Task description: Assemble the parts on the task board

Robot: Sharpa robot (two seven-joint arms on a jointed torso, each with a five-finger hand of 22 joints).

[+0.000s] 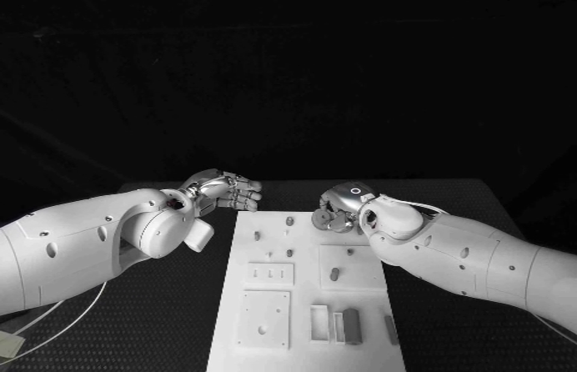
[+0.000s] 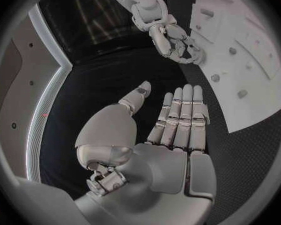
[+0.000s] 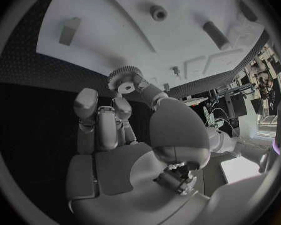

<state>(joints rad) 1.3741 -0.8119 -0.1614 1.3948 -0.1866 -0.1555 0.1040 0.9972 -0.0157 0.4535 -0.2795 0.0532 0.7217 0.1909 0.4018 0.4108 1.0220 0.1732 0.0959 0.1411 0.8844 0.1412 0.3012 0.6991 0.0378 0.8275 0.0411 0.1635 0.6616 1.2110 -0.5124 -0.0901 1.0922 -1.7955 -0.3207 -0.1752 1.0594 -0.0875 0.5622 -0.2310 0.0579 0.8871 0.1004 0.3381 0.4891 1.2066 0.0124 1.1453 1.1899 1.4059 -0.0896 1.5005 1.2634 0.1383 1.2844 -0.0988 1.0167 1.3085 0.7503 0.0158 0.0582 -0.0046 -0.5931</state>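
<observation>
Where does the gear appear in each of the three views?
Head view: the gear is held by the right robot hand at the task board's far right corner.
Left wrist view: the right robot hand hangs at the board's edge; the gear itself cannot be made out.
Right wrist view: the gear is pinched at the fingertips, near the board's edge.
Shared landmark: the white task board.

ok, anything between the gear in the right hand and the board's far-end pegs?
Nothing visible. The right hand pinches the gear over the far right corner of the task board; the pegs stand bare. The left hand hovers open off the left edge.
</observation>
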